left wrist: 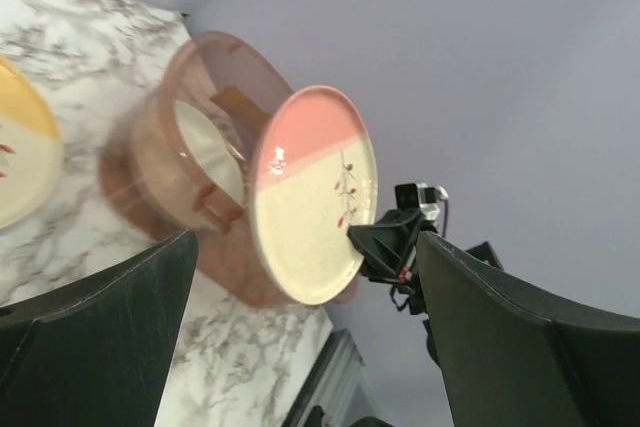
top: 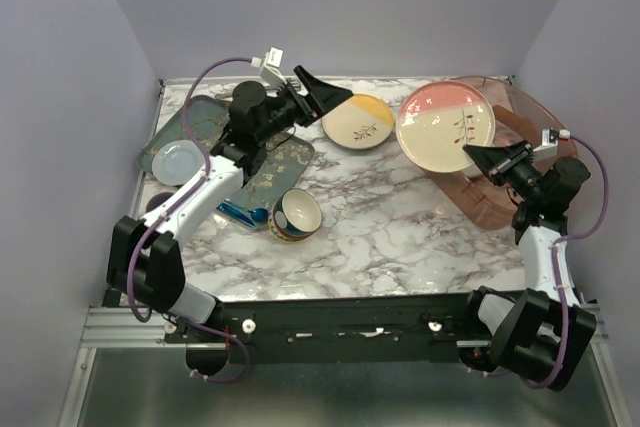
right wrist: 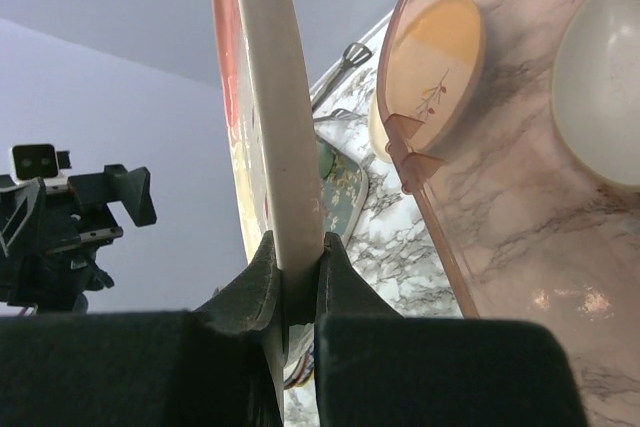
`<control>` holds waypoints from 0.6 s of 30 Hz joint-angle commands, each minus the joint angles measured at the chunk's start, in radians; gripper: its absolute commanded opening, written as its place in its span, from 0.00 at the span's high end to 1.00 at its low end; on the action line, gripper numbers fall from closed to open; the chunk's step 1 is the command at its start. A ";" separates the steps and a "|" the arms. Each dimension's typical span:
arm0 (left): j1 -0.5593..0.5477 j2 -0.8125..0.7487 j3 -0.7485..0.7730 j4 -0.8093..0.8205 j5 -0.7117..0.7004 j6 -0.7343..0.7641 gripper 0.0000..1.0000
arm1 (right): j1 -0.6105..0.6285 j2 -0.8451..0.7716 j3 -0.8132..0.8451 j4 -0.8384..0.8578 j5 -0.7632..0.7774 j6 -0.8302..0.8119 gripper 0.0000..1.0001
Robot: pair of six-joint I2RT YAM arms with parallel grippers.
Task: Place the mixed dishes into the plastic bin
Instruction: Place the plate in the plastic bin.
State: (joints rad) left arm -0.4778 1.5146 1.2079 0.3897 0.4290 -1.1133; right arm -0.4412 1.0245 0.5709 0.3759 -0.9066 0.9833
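My right gripper (top: 476,155) is shut on the near rim of the pink-and-cream plate (top: 440,122) and holds it tilted in the air at the left rim of the plastic bin (top: 535,122). In the right wrist view the plate (right wrist: 270,117) stands edge-on, pinched between both fingers (right wrist: 345,287). A cream dish (right wrist: 600,97) lies inside the bin (right wrist: 500,207). My left gripper (top: 330,99) hangs open and empty above the table, just left of the yellow-and-cream plate (top: 358,122). The patterned bowl (top: 296,215) stands at centre left. A pale blue plate (top: 178,162) rests at the far left.
A dark-green rectangular tray lies under and beside the left arm. A blue item (top: 243,212) lies by the bowl. Bare marble table (top: 400,227) stretches between the bowl and the bin. Purple walls close in on three sides.
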 commanded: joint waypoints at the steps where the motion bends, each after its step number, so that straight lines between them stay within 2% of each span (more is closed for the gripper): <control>1: 0.079 -0.108 -0.048 -0.167 -0.065 0.147 0.01 | -0.025 -0.027 0.014 0.116 -0.044 0.048 1.00; 6: 0.177 -0.232 -0.136 -0.230 -0.059 0.225 0.01 | -0.045 -0.014 0.024 0.115 -0.040 0.040 1.00; 10: 0.208 -0.332 -0.169 -0.414 -0.214 0.369 0.01 | -0.060 0.008 0.041 0.094 -0.029 0.008 1.00; 18: 0.206 -0.576 -0.343 -0.361 -0.289 0.486 0.01 | -0.067 0.081 0.090 0.000 0.017 -0.087 0.99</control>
State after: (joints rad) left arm -0.2703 1.0313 0.9131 0.0254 0.2138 -0.7414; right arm -0.4995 1.0809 0.5758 0.3508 -0.9070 0.9401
